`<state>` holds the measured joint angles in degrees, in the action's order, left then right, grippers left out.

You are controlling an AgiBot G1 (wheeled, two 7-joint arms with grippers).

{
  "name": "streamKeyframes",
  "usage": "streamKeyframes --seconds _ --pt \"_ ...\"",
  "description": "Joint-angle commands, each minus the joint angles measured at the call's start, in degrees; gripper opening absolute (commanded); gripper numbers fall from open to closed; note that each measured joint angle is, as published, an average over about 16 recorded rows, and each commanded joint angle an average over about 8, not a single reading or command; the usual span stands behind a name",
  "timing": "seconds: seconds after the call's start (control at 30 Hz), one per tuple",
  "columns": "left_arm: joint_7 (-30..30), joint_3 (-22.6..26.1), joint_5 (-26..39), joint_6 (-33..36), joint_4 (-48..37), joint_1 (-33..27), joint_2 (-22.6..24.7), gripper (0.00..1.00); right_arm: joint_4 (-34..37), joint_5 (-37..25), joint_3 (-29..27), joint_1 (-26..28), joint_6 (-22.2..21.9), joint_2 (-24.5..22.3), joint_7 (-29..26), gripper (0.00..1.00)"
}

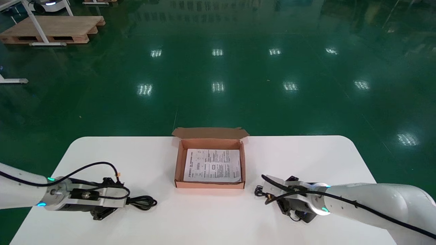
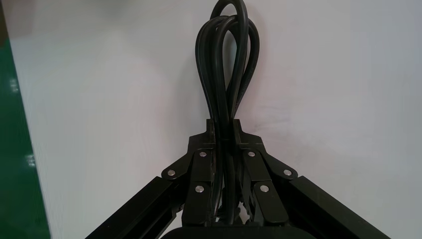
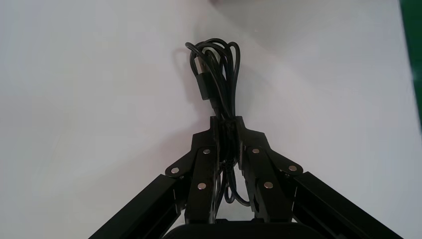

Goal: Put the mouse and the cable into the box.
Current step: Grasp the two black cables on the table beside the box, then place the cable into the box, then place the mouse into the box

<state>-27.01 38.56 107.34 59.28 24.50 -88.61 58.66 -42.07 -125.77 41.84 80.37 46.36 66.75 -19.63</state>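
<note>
Cable (image 2: 226, 99) and cord (image 3: 224, 94) gripped beside box (image 1: 209, 185).
The cable is clamped by the left gripper (image 2: 225, 124), left of the box; the thin cord by the right gripper (image 3: 227, 122), right of it. No mouse is discerned. Trailing loops could be snagged on the box rim.

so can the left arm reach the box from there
Probably yes: the left arm, jaws shut on the black cable, sits left of the open box with only bare table between. The right arm, holding a thinner cable, is right of the box.
</note>
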Motion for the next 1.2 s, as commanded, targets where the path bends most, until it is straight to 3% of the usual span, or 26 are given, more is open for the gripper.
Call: streamKeyframes --seconds 0.03,0.3,0.6,0.87,1.2 --pt "0.09 0.22 0.62 -0.44 0.03 -0.31 -0.33 0.0 1.4 -2.52 0.34 0.98 -0.47 -0.2 -1.63 0.0" --pt "-1.45 -4.02 -5.83 -1.44 2.71 -2.95 0.09 0.0 11.54 -5.32 -2.69 10.91 -7.35 -0.92 -6.76 0.0" --pt "-9.43 -6.13 -11.06 -2.52 -2.19 -4.97 9.45 0.0 19.1 -2.3 -6.33 21.97 -14.6 -0.57 -6.06 0.0" --pt "-10.69 -9.15 -16.42 -4.27 -9.19 -6.57 16.13 0.0 21.05 0.76 -7.62 24.58 -15.55 -0.54 -2.55 0.0" --pt "-12.04 -8.53 -15.55 -4.84 -8.86 -6.4 16.33 0.0 21.09 0.89 -7.62 24.38 -15.44 -0.5 -2.57 0.0"
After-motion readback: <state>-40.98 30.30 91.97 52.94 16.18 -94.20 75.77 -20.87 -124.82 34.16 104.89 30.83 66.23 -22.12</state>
